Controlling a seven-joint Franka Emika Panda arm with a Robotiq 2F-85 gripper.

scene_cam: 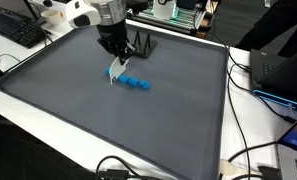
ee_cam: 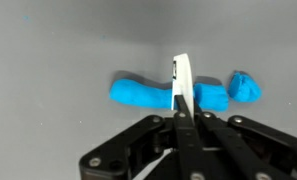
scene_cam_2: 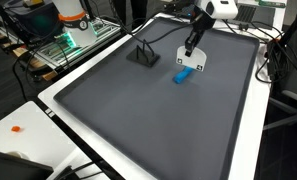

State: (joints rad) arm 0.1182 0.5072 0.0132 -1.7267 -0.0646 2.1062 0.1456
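My gripper [ee_cam: 181, 112] is shut on a thin white flat tool [ee_cam: 182, 80], like a plastic knife or blade, held edge-on and pointing down. The blade sits across a roll of blue putty [ee_cam: 148, 94] on the grey mat. A separate blue piece [ee_cam: 245, 87] lies at one end of the roll. In both exterior views the gripper [scene_cam: 114, 58] [scene_cam_2: 191, 50] hangs over the blue putty [scene_cam: 137, 83] [scene_cam_2: 184, 75], with the white tool [scene_cam: 113, 72] [scene_cam_2: 192, 66] reaching down to it.
A large grey mat [scene_cam: 108, 120] [scene_cam_2: 138, 120] covers the table. A black wire stand [scene_cam: 141, 46] [scene_cam_2: 143, 53] sits at the mat's far side. Keyboard [scene_cam: 18, 30], cables and electronics lie outside the mat's edges.
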